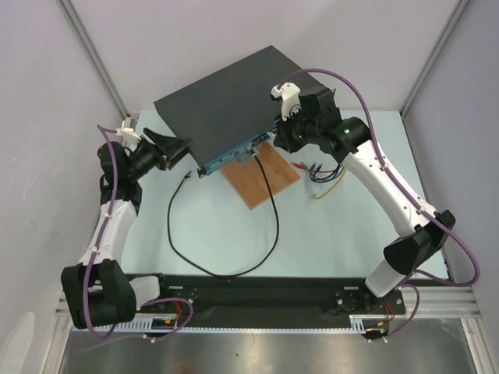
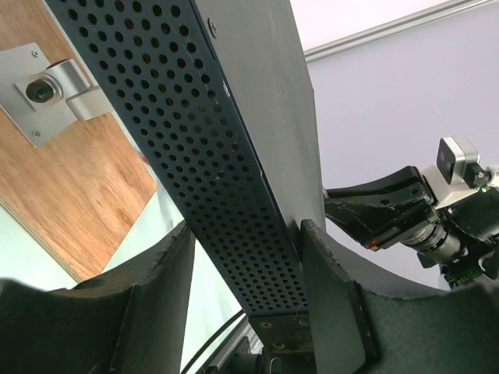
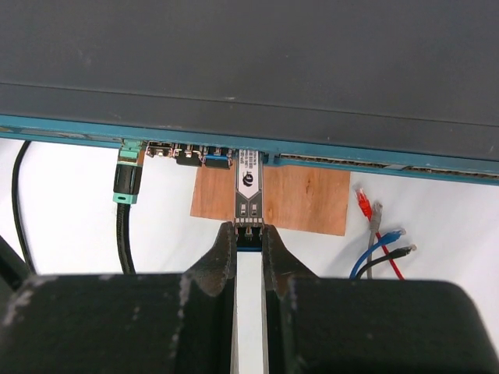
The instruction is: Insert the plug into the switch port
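At the left side of the table, we see the left claw [image 2: 248, 234] clamped on the switch [image 1: 222, 97], its 2 fingers [image 2: 327, 296] pressed against the top and bottom faces, across the perforated side wall. The switch is held up off the table with its teal front toward the arms. On that front, 1 black cable with a green collar [image 3: 125, 187] is already plugged in. Just right of it, the silver plug [image 3: 248, 191] points nose-first at a port, over the wooden board [image 3: 308, 199]. The right claw [image 3: 249, 238] pinches its tail tightly. Loose cables [image 3: 382, 238] lie farther right. We judge the seating step is in hand. Next comes a straight push along the plug's length, while the left claw keeps the switch from sliding.
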You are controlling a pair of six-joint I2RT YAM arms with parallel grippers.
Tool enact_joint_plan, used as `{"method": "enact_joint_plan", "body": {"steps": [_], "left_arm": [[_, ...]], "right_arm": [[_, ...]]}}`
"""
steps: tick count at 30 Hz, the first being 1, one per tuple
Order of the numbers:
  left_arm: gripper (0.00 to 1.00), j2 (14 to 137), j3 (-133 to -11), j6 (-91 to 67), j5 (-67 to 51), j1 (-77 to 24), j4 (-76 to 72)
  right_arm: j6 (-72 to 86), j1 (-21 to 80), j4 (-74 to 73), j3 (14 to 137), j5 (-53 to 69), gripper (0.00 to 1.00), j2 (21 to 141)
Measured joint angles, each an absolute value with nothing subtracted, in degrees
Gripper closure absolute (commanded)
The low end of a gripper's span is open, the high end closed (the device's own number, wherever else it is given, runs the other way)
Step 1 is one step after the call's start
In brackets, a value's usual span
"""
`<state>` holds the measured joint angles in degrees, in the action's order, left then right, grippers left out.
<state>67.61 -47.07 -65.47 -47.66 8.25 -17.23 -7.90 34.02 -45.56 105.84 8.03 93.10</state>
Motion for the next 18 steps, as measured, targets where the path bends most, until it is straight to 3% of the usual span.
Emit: {"method": "enact_joint_plan", "body": {"steps": [18], "left_arm": [[1.0, 67.6, -47.1, -65.5, -47.7, 8.3, -17.2]], "right_arm": [[-7.5, 34.0, -37.7, 99.0, 9.0, 1.0, 90.8]]}}
